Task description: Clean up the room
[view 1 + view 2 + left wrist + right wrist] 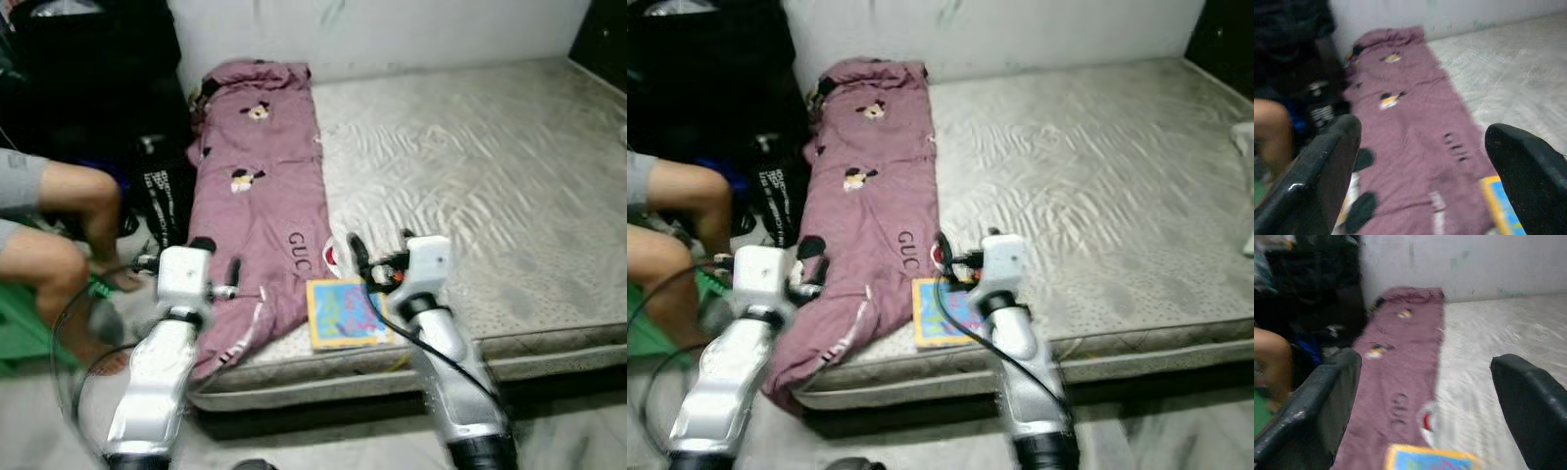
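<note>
The robot is standing at the foot edge of a low bed with a pale grey, wrinkled mattress [470,166], and everything here is placed relative to that mattress. A long mauve quilt printed with small cartoon figures and dark lettering [260,186] is lying in a strip along the mattress's left side, its lower end spilling over the near corner toward the floor, which is probably why it counts as something to tidy. Just beside the quilt's lower end, at the mattress's near edge, a flat square picture book with a yellow border and blue cover [345,313] is resting, and a small white and red object [335,257] is sitting just behind it; what that object is cannot be told.

Both arms are reaching forward over the near edge. The left gripper [1422,161] is hovering above the quilt's lower part with its jaws spread wide and holding nothing, seemingly lining up on the fabric. The right gripper [1425,401] is poised above the book and the small object, its jaws likewise spread and empty, apparently readying for a pick.

To the left of the mattress, a person's bare knee [83,191] is showing in front of dark bags [98,78].
</note>
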You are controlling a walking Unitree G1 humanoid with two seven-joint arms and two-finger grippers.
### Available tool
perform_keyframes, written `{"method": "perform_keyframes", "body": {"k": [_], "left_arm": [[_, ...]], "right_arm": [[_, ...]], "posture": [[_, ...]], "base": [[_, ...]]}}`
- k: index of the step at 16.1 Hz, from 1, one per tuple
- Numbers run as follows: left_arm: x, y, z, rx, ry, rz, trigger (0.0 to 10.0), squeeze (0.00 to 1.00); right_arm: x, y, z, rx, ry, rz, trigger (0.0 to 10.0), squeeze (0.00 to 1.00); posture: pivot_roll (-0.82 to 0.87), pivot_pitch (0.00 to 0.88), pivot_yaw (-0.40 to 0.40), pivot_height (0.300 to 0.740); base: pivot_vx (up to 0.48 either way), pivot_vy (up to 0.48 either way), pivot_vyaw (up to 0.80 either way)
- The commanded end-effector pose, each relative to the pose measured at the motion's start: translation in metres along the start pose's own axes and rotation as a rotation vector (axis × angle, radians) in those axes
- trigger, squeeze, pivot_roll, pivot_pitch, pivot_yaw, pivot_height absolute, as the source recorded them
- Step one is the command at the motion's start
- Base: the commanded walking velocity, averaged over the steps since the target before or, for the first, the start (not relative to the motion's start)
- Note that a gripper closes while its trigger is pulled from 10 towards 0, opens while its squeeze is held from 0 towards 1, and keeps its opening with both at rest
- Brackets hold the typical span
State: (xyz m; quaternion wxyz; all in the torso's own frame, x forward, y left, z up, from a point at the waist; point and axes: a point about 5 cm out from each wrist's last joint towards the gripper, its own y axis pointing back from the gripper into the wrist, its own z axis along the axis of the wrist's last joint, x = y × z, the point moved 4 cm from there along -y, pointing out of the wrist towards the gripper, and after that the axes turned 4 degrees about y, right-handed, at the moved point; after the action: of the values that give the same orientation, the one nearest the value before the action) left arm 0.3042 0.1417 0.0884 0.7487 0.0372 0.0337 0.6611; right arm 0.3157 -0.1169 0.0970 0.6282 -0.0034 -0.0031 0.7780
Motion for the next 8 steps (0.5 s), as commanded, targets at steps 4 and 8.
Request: {"method": "perform_keyframes", "body": {"k": [4, 8], "left_arm": [[0.013, 0.011, -0.010, 0.020, 0.041, 0.116, 10.0, 0.00], [0.024, 0.017, -0.013, 0.022, 0.048, 0.173, 10.0, 0.00]], "right_arm": [[0.015, -0.011, -0.006, 0.027, 0.011, 0.106, 10.0, 0.00], [0.028, -0.022, -0.002, 0.012, 0.004, 0.176, 10.0, 0.00]], "posture": [[0.02, 0.000, -0.027, 0.740], [0.06, 0.000, -0.060, 0.740]], "base": [[0.000, 0.000, 0.00], [0.000, 0.000, 0.00]]}}
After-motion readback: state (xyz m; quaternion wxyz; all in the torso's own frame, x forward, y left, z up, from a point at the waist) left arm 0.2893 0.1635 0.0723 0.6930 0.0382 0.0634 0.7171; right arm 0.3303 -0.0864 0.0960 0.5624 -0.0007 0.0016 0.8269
